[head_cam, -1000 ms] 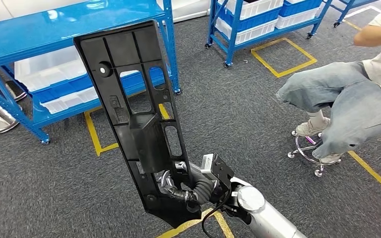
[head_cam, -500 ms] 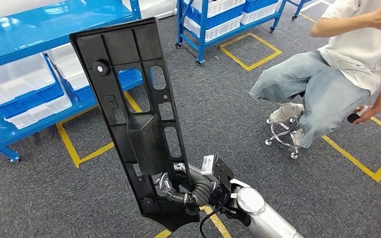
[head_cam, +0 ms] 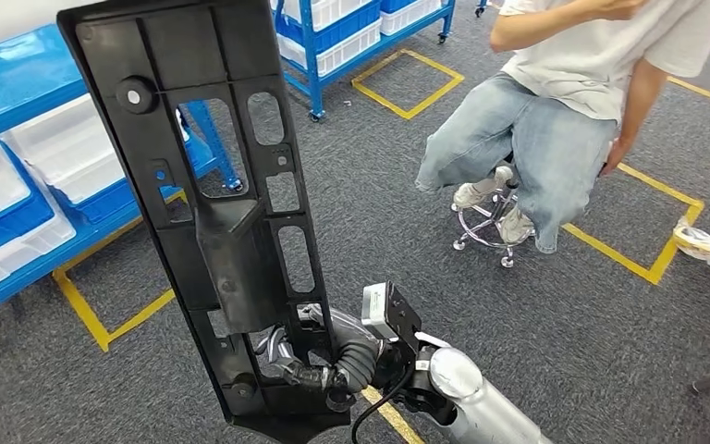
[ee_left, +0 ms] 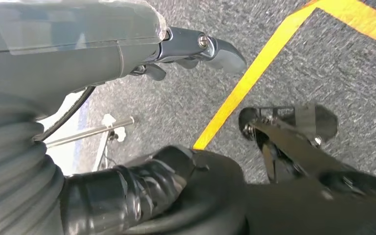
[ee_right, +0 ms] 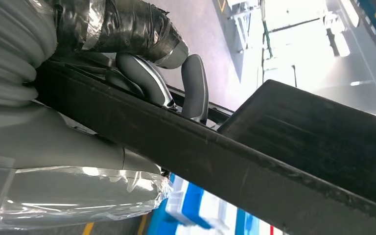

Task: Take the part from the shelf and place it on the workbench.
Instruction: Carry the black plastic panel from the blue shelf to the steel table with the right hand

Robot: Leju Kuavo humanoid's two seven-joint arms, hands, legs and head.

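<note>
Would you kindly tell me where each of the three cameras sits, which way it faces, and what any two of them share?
Head view: high on the body, looking forward and down at the black part, the right hand holding its lower end, the blue shelf and a seated person.
Left wrist view: behind the hanging left hand, facing carpet with a yellow floor line.
Right wrist view: behind the right hand, whose fingers wrap the part's edge.
Shared: head and right wrist views both show the part held by the right hand.
</note>
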